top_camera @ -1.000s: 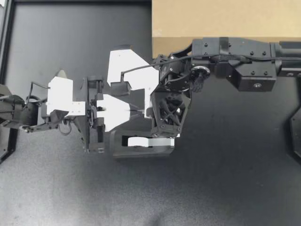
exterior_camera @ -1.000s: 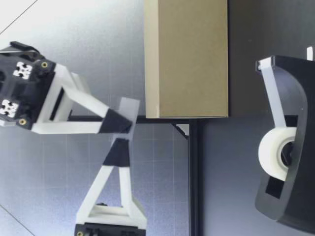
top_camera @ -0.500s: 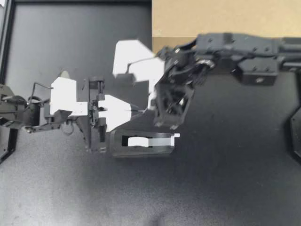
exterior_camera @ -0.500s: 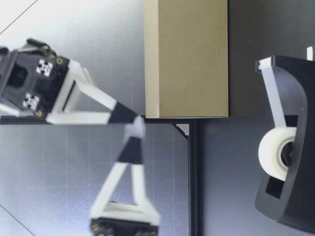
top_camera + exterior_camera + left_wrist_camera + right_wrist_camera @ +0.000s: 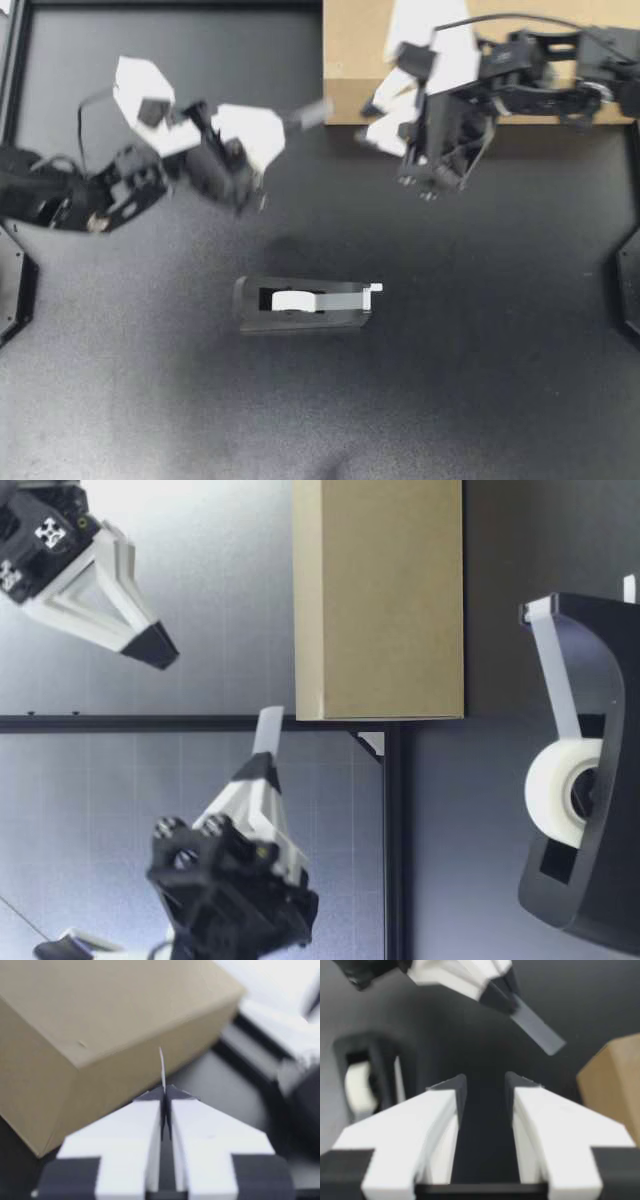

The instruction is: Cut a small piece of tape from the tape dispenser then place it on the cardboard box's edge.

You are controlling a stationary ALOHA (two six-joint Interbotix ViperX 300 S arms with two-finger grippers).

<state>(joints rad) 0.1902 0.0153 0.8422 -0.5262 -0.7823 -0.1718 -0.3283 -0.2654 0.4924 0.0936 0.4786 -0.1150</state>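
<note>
My left gripper (image 5: 285,122) is shut on a short piece of tape (image 5: 315,112) that sticks out past its tips toward the cardboard box (image 5: 350,60). In the left wrist view the tape piece (image 5: 161,1067) stands edge-on between the pressed fingertips, with the box's corner (image 5: 100,1020) just ahead. My right gripper (image 5: 375,118) hangs open by the box's front edge, with nothing between its fingers (image 5: 445,1095). The black tape dispenser (image 5: 300,303) with its white roll (image 5: 290,299) sits alone mid-table. In the low view the left gripper (image 5: 262,765) holds the tape (image 5: 268,730) level with the box top (image 5: 305,600).
The box stands at the table's back edge, right of centre. A black frame rail (image 5: 170,4) runs along the back and left side of the dark mat. In the right wrist view the left gripper's tape piece (image 5: 535,1027) hangs ahead, with the dispenser (image 5: 365,1080) below and to one side.
Both grippers have left the dispenser. The left one swung toward the box with the tape piece; the right one let go and drew back to the box's front edge.
</note>
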